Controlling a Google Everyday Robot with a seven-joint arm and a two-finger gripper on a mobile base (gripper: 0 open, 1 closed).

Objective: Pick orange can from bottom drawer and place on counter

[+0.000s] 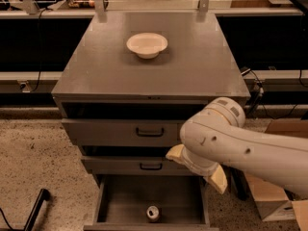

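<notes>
One bowl (147,44) on counter (192,64); end effector (196,167) (open, empty) above orange can (153,213).

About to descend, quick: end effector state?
End effector: open and empty; it hangs above the open bottom drawer, where the orange can sits.

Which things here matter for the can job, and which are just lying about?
Job: orange can in the open bottom drawer; counter; gripper, in front of the middle drawer.
Lying about: white bowl on the counter; cardboard box at right.
</notes>
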